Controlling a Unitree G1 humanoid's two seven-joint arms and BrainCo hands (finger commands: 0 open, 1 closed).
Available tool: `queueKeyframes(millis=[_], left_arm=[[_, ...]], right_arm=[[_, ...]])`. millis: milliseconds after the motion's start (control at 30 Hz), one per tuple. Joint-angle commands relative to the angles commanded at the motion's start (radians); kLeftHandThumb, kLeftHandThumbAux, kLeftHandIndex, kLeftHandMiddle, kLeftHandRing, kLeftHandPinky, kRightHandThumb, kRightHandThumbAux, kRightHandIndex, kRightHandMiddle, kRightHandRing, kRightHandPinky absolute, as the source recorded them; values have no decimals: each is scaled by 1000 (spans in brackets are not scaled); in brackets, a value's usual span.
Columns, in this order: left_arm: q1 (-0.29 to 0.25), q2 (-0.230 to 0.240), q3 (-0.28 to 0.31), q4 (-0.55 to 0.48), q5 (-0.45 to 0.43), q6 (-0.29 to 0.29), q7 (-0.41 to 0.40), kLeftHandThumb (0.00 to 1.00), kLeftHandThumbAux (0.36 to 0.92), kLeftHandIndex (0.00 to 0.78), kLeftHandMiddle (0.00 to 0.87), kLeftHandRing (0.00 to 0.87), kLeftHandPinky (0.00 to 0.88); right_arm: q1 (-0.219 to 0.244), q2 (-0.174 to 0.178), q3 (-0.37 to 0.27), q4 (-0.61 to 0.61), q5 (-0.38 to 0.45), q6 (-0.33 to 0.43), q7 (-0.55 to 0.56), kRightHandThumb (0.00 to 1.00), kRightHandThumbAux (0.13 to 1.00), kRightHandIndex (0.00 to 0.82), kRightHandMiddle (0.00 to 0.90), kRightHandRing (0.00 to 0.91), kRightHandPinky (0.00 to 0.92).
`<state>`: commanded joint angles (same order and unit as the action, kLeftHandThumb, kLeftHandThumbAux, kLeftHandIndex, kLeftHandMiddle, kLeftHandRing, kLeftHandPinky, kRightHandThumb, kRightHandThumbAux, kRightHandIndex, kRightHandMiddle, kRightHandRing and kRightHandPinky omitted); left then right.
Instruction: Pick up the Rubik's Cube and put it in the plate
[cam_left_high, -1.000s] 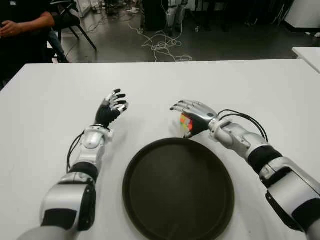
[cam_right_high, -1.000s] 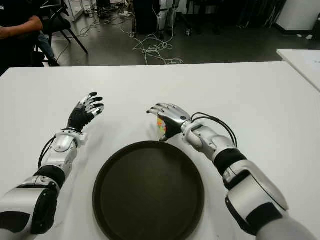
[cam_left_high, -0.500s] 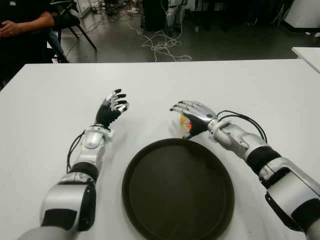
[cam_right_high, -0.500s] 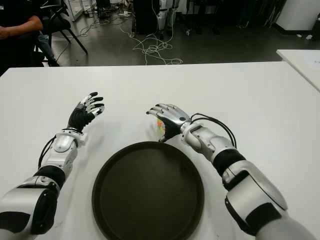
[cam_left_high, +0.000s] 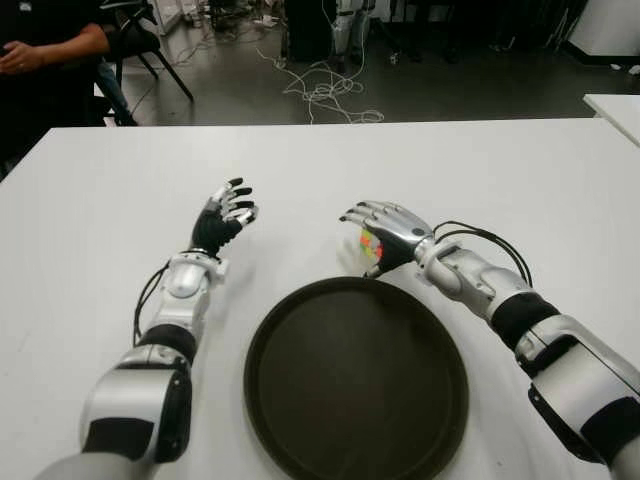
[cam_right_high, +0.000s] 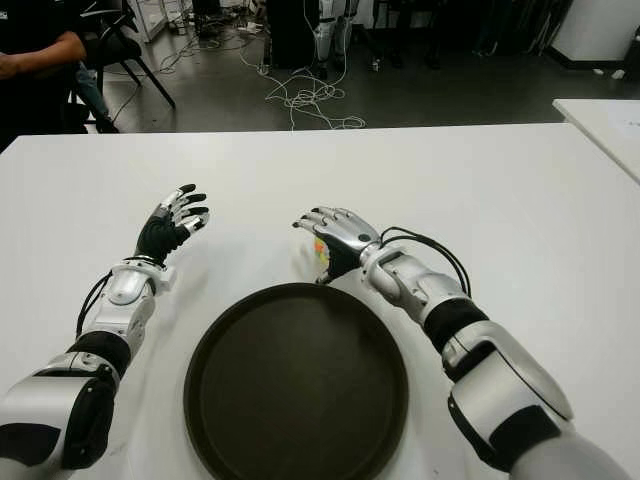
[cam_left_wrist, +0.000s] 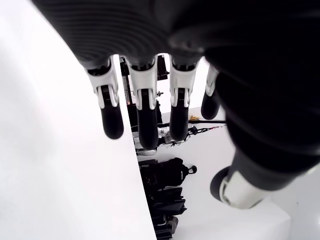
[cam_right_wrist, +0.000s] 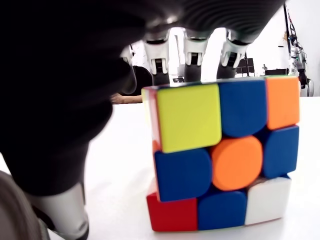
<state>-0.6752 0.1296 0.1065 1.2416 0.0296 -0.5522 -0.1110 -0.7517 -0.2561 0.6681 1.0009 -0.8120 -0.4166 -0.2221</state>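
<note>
1. The right hand (cam_left_high: 388, 232) arches over the cube (cam_left_high: 371, 247), fingers (cam_right_wrist: 196, 47) spread above its top, none seen pressing on it; the grip is wide and holds nothing.
2. The cube stands on the table (cam_left_high: 480, 170) under that palm, just beyond the plate's far rim; whether cube and rim touch cannot be told.
3. The plate (cam_left_high: 356, 380), dark and round, lies near the table's front edge, between the two arms.
4. The left hand (cam_left_high: 222, 217) shows left of the plate, fingers (cam_left_wrist: 112, 112) loosely spread, holding nothing.
</note>
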Motion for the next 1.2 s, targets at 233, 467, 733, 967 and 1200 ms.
queueKeyframes(millis=[233, 467, 733, 967, 1200], left_arm=[[2, 0, 4, -3, -5, -12, -7, 159, 739, 108, 199, 206, 207], [1, 4, -1, -2, 2, -7, -2, 156, 735, 115, 212, 214, 205], [0, 4, -3, -2, 5, -4, 2, 154, 722, 110, 205, 210, 208], [0, 4, -6, -1, 7, -6, 6, 158, 720, 109, 202, 205, 198], [-1, 3, -4, 1, 2, -3, 1, 157, 725, 110, 204, 209, 209]], right_arm=[[-3, -1, 0, 1, 0, 11, -9, 0, 787, 45, 10, 9, 39], [-6, -1, -4, 2, 3, 16, -16, 0, 806, 43, 7, 7, 35], [-7, -3, -8, 0, 3, 25, -29, 0, 814, 56, 20, 15, 45], [-9, -4, -10, -1, 7, 31, -24, 0, 814, 54, 20, 18, 46], [-11, -8, -18, -6, 18, 33, 3, 0, 812, 43, 13, 11, 37]])
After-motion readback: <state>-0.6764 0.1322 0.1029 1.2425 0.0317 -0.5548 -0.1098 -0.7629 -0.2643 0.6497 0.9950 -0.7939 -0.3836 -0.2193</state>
